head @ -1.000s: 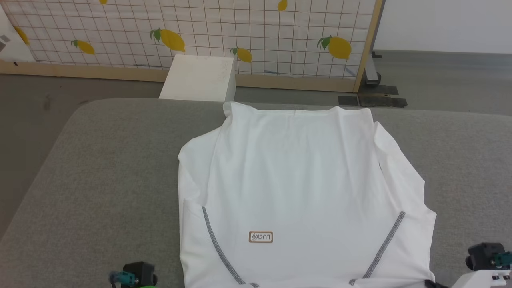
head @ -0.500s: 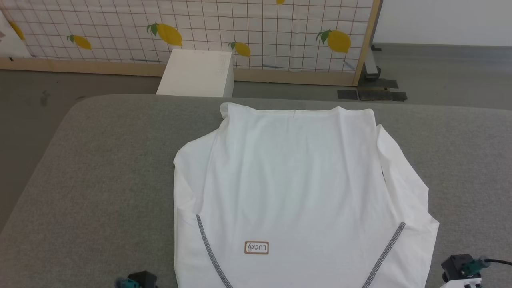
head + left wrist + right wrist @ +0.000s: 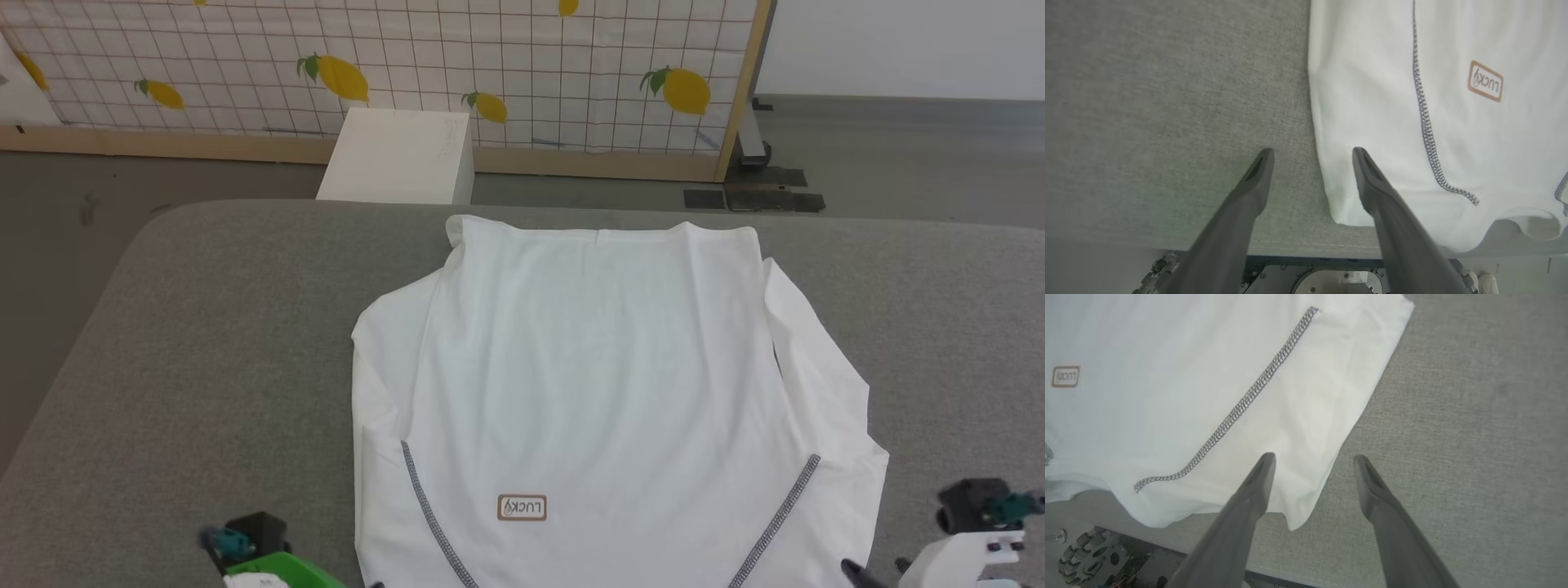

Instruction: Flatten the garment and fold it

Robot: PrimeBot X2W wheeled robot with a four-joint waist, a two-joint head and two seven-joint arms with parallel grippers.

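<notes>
One garment [image 3: 604, 384] between two tools [image 3: 1310, 153] [image 3: 1312, 457]

The white long-sleeved garment [image 3: 604, 367] is lying spread flat on the grey table [image 3: 204, 343], hem far, neck end drooping over the near edge. Its brown-bordered LUCKY patch [image 3: 522, 507] is sitting near-left, between two dark zigzag seams [image 3: 424, 506].

Garment [image 3: 604, 384] flat on table [image 3: 204, 343]; box [image 3: 400, 159] behind table, left of centre; panel [image 3: 490, 49] behind box.
</notes>
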